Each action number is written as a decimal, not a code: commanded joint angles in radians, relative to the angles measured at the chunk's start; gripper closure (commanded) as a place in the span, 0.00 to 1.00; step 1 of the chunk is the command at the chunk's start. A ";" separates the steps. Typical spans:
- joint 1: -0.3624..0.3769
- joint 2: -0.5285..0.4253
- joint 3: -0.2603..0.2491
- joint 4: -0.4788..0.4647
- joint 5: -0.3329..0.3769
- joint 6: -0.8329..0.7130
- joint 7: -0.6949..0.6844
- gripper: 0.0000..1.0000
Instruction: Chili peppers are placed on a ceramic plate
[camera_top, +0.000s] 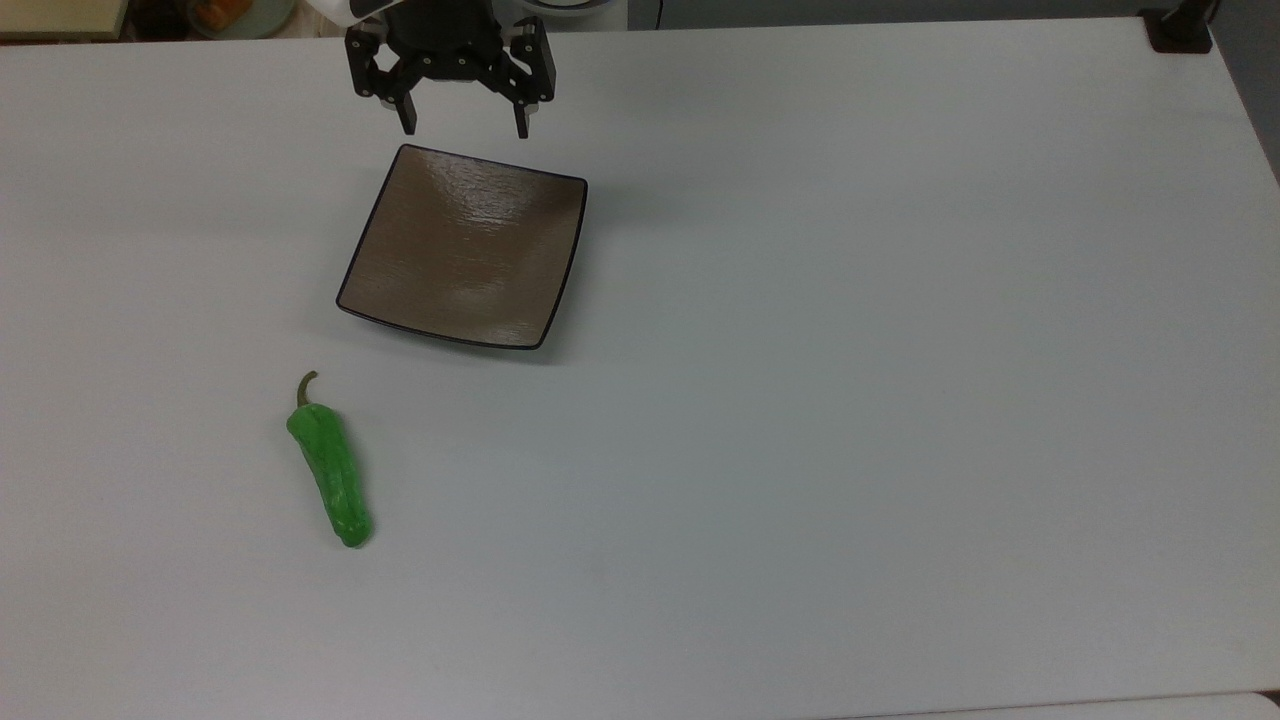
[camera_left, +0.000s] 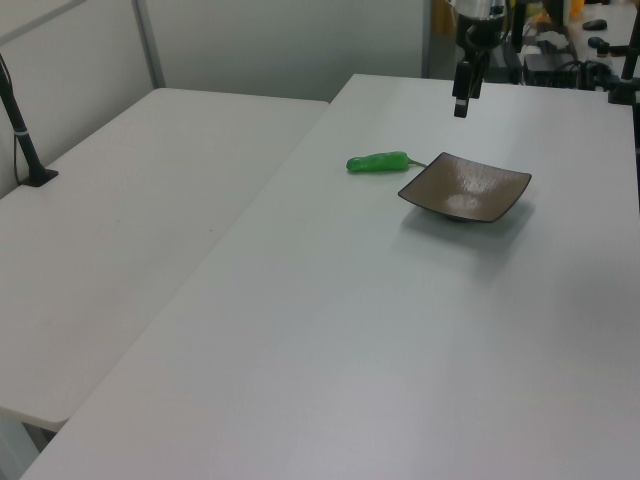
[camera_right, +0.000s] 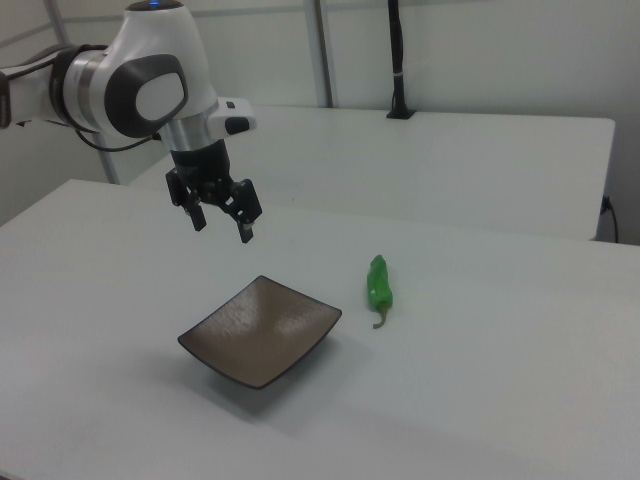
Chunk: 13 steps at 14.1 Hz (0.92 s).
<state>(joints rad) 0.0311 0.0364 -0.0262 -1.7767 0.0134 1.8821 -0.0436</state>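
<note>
In the top view the gripper (camera_top: 465, 130) hangs spread and empty past the ceramic plate (camera_top: 465, 245)'s far edge, the chili pepper (camera_top: 330, 470) lying well apart at near left, so a crosswise pinch could roll its glossy skin away. In the left view the pepper's stem meets the plate's corner, contact unclear. In the right view the arm's base is cut off.

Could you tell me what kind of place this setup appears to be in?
Most likely a robotics lab or test room. A robot arm with an open gripper hangs over a plain white table holding just a chili pepper and a ceramic plate, with similar tables and cabling behind.
</note>
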 joint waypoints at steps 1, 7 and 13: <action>0.027 -0.027 -0.009 -0.062 -0.007 0.092 0.015 0.00; 0.027 -0.027 -0.009 -0.061 -0.007 0.092 0.016 0.00; 0.026 -0.020 -0.011 -0.108 -0.023 0.193 -0.041 0.00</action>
<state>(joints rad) 0.0449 0.0368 -0.0261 -1.8059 0.0102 1.9575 -0.0383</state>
